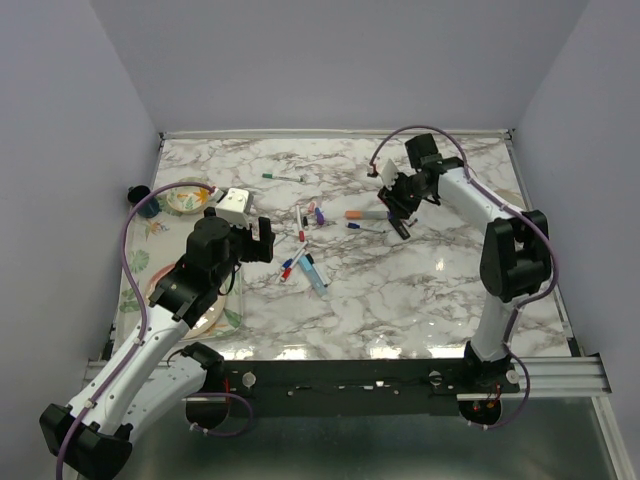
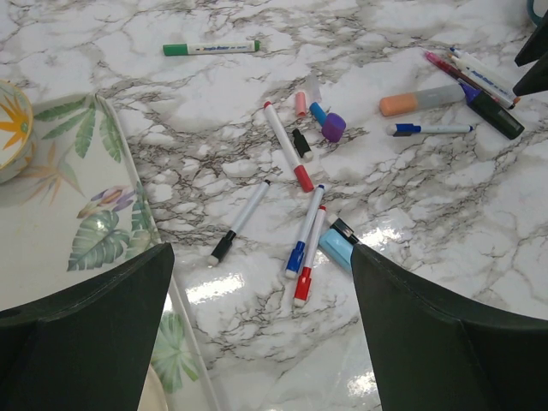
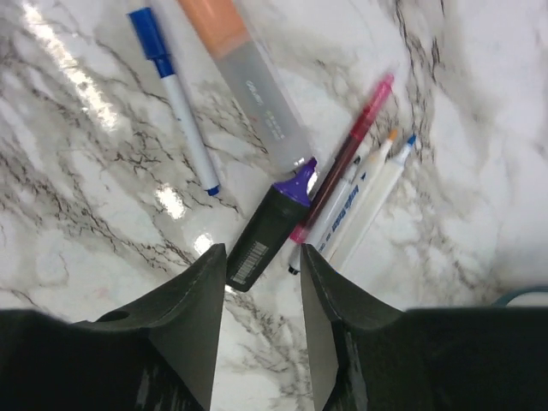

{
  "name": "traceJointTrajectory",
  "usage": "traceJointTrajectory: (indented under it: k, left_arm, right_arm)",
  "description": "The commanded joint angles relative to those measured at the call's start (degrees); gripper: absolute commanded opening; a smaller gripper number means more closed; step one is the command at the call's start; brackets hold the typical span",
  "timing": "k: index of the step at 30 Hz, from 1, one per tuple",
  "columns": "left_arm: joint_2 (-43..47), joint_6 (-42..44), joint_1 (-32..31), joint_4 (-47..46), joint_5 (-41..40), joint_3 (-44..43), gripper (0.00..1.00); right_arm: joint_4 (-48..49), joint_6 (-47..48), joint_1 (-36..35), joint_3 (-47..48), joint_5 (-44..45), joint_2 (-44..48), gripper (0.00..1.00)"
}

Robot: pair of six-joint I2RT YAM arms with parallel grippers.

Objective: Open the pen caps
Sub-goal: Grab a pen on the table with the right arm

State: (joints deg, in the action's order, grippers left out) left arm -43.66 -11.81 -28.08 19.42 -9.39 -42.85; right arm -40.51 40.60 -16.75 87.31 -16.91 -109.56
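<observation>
Loose pen caps lie mid-table: pink [image 2: 300, 103], blue [image 2: 318, 111], purple [image 2: 333, 127] and black [image 2: 301, 142]. Beside them lie capped pens with red [image 2: 303, 178], black [image 2: 223, 247], blue [image 2: 296, 257] and red [image 2: 303, 287] caps. A green pen [image 2: 211, 48] lies farther back. My left gripper [image 2: 261, 257] [image 1: 252, 240] is open and empty above the table, near the pens. My right gripper [image 3: 262, 253] [image 1: 398, 215] is open and empty, just above a black highlighter [image 3: 272, 224] with its purple tip bare. Next to it lie a pink pen [image 3: 342, 163] and white pens [image 3: 364, 193].
An orange highlighter [image 3: 244, 73] and a blue-capped pen [image 3: 175, 94] lie left of the right gripper. A light blue highlighter [image 2: 336, 247] lies by the left gripper's right finger. A floral tray [image 1: 150, 240] with a bowl [image 1: 185, 197] stands at the left edge.
</observation>
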Motion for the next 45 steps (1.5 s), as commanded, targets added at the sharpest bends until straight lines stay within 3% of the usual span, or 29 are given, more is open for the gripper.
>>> traceJointTrajectory:
  k: [1, 6, 15, 35, 45]
  left_arm:
    - [0.2, 0.9, 0.6, -0.5, 0.0, -0.5, 0.93]
    - [-0.1, 1.1, 0.8, -0.7, -0.2, -0.4, 0.93]
    - [-0.5, 1.2, 1.8, -0.9, 0.2, -0.4, 0.93]
    - [0.0, 1.2, 2.4, -1.1, 1.3, -0.4, 0.93]
    - [0.1, 1.2, 2.6, -1.1, 1.6, -0.4, 0.93]
  right_arm:
    - [-2.8, 29.7, 0.1, -2.8, -12.2, 3.0, 0.51]
    - [-7.2, 32.9, 0.3, 6.1, -9.3, -5.6, 0.54]
    - [-11.7, 34.9, -0.4, 15.9, -12.6, -12.7, 0.62]
    - [-14.7, 33.7, -2.3, 23.9, -9.3, -22.6, 0.64]
    - [-16.7, 34.3, -2.8, 24.1, -7.7, -23.9, 0.58]
